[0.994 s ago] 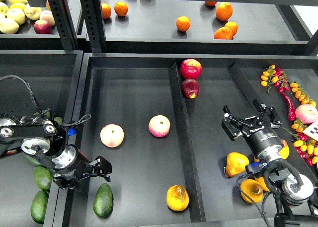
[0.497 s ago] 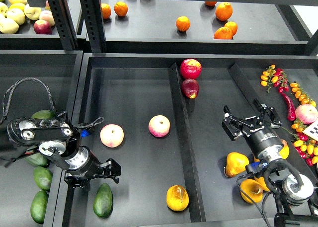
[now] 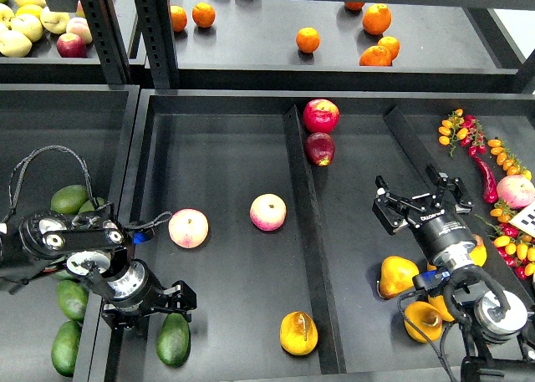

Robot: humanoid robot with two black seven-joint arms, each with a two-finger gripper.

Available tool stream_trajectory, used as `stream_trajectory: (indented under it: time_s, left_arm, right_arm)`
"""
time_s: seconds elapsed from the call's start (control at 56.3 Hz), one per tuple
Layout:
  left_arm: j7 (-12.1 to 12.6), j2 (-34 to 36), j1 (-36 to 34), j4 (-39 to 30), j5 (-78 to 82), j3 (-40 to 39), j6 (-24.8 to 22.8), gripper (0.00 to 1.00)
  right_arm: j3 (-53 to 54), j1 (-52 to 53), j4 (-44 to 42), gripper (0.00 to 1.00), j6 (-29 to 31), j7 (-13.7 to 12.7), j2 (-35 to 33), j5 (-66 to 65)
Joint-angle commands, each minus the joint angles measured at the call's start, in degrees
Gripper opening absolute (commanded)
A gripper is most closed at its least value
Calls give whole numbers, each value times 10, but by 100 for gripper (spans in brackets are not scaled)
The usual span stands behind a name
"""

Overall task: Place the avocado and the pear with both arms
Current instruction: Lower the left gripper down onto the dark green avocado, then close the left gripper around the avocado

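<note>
Dark green, egg-shaped avocado lay near the tray's front-left corner, left gripper above it, jaw state unclear; right gripper spread, empty.

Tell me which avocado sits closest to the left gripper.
The avocado inside the tray, just below the left gripper. The other avocados lie outside the tray's left wall.

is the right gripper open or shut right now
Open: the right gripper's two fingers stand apart with bare tray floor between them, holding nothing.
</note>
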Motion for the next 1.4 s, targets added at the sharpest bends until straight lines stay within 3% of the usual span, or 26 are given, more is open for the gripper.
stream_trajectory:
  time_s: [0.0,0.781,0.977,1.385]
  left_arm:
    - [0,-8,4,9,4,3,0,99]
    - [0,-44,16,33,5,14,0,95]
    - [0,-46,16,37,9,16,0,85]
    - [0,-48,17,53,6,16,0,54]
  right_arm:
    - [0,0,-1,100,0,0,0,0]
    - [1,0,1,100,1,-1,0,1]
    - [1,0,0,100,2,0,0,1]
    - [12,0,2,100,2,-2,0,1]
